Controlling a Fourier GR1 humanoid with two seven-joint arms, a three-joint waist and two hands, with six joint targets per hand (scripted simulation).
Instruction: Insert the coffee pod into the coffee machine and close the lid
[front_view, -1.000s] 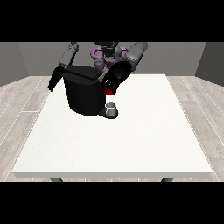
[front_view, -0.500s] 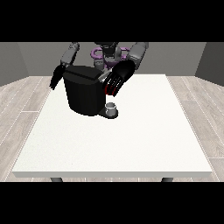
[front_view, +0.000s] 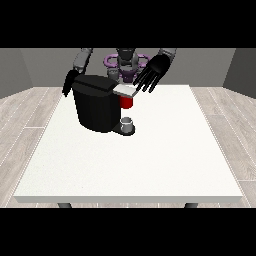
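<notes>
On white table (front_view: 150, 165), upper centre: machine (front_view: 97, 107), lid (front_view: 125, 90) down, hand at right (front_view: 152, 75) spread wide above, likely clearing it.

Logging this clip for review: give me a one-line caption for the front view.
Open hand at the view's right hovers by the coffee machine lid; cup below.

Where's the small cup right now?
Front view: the small cup stands on the coffee machine's base at its view-right side, under the red part, about at the table's centre.
</notes>
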